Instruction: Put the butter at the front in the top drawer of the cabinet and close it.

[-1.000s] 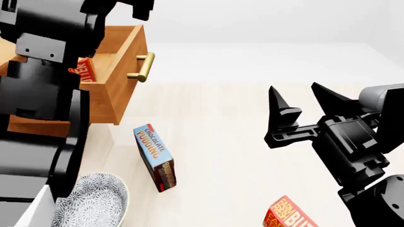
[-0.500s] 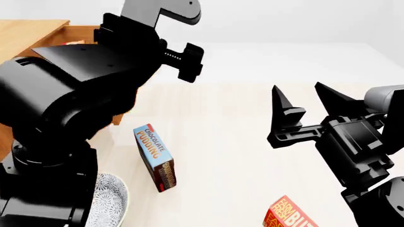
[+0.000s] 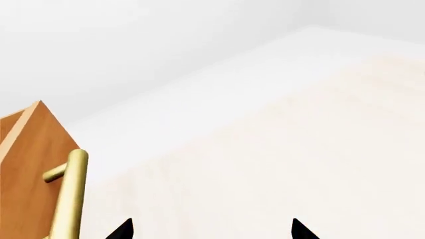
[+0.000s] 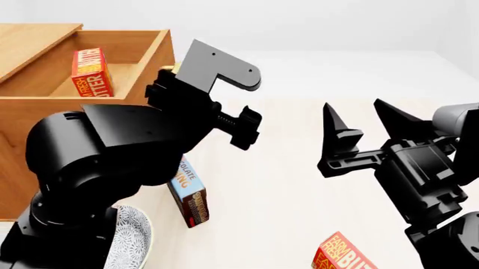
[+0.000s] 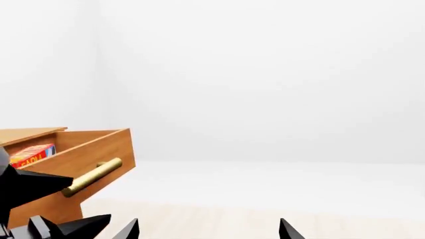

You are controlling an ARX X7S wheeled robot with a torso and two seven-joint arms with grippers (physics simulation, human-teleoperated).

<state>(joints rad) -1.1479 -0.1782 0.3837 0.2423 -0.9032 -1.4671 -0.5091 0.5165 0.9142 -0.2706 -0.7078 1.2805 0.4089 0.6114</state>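
The right pincer (image 4: 359, 120) hangs empty above the pale surface (image 4: 284, 185), its two pointed black fingers spread wide and aimed away from the robot. The left pincer (image 3: 211, 230) shows only two dark tips, set well apart with nothing between them; it sits just beside the brass bar handle (image 3: 66, 199) of the top drawer (image 4: 105, 73), whose front the left arm largely hides in the head view. That drawer stands pulled out from the cabinet (image 4: 22, 162) at the far left. Inside it a red butter (image 4: 90, 73) carton stands upright against the far wall. A second butter carton (image 4: 344, 255) lies on the surface at the near right. A chocolate pudding box (image 4: 190, 196) stands near the middle, beside a patterned bowl (image 4: 131, 241) at the near left.
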